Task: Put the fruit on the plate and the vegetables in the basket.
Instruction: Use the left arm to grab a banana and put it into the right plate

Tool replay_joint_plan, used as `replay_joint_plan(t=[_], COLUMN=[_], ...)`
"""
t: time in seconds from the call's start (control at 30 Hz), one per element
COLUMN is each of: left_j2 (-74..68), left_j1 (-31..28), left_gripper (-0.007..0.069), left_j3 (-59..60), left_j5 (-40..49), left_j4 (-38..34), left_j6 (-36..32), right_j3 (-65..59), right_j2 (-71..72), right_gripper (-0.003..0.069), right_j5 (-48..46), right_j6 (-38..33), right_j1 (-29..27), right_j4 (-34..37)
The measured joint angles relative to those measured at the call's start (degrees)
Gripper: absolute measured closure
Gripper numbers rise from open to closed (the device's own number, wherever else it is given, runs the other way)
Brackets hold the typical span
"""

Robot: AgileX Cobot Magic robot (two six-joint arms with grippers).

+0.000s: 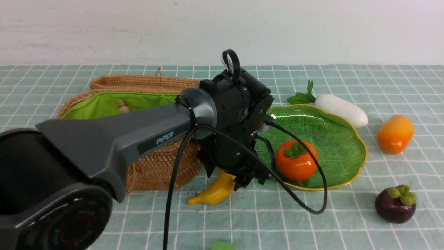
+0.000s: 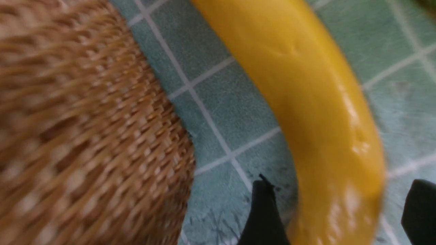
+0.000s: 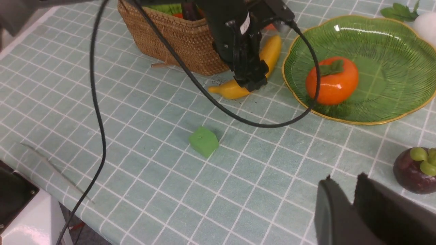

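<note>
Right, we have the left gripper (image 1: 242, 180) down over the banana (image 1: 215, 192), which lies on the checked cloth (image 1: 381, 86) at about eight o'clock from the plate (image 1: 333, 132), just beside the basket (image 1: 159, 166) wall. The left wrist view shows its jaws standing apart, straddling the fruit and not yet pinching. So we call this the grasp step for the banana.

The persimmon (image 1: 296, 159) already sits on the plate. The mango (image 1: 395, 133) lies at three o'clock, the mangosteen (image 1: 395, 204) at about five and the radish (image 1: 341, 110) at one, just beyond the rim. The right gripper (image 3: 345, 178) hangs high above the table, fingers drawn together on nothing.

Next, we reckon: squeeze gently on that glossy curve, lift clear of the wicker and carry it toward two o'clock over the rim.
</note>
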State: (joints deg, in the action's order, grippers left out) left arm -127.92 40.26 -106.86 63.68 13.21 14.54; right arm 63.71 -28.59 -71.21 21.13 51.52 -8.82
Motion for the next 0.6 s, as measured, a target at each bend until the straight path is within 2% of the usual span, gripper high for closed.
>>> replay_joint_plan(t=[0.13, 0.2, 0.4, 0.53, 0.6], left_j2=[-1.95, -2.01, -0.60, 2.68, 4.02], left_j1=[-0.07, -0.07, 0.22, 1.66, 2.97], left_gripper=[0.0207, 0.0303, 0.0300, 0.0300, 0.0300], left_j3=[0.04, 0.04, -1.42, -6.85, -11.93], left_j5=[-0.20, -0.13, 2.33, 5.92, 6.53], left_j4=[0.02, -0.02, 0.06, 1.19, 2.78], left_j6=[0.00, 0.07, 2.23, 3.25, -1.35], right_j3=[0.00, 0.00, 0.00, 0.00, 0.00], right_j2=[0.00, 0.00, 0.00, 0.00, 0.00], right_gripper=[0.0550, 0.0550, 0.0550, 0.0550, 0.0550], right_j5=[0.00, 0.00, 0.00, 0.27, 0.96], right_j6=[0.00, 0.00, 0.00, 0.00, 0.00], right_j1=[0.00, 0.00, 0.00, 0.00, 0.00], right_j4=[0.15, 0.21, 0.21, 0.21, -0.61])
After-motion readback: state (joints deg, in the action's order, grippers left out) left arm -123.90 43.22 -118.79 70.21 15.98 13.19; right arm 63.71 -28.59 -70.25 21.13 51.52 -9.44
